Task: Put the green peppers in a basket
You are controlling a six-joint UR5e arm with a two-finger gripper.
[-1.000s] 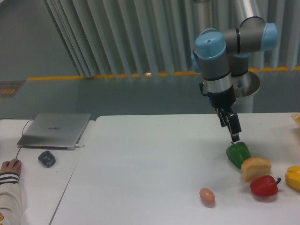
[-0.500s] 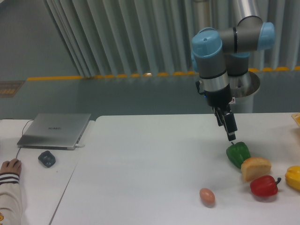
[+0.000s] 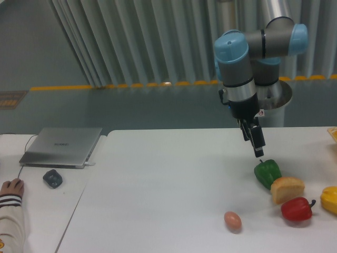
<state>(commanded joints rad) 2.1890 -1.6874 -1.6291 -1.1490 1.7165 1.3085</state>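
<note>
Your gripper [image 3: 258,153] hung just above the glossy dark-green bell pepper [image 3: 268,173], which sat on the white table [image 3: 158,190], touching a tan bread roll [image 3: 287,189]. The pepper lay below and slightly right of the jaws; their opening could not be told. No basket showed.

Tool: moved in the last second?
Yes. The tool rose and drifted slightly left. The pepper itself hasn't moved.
</note>
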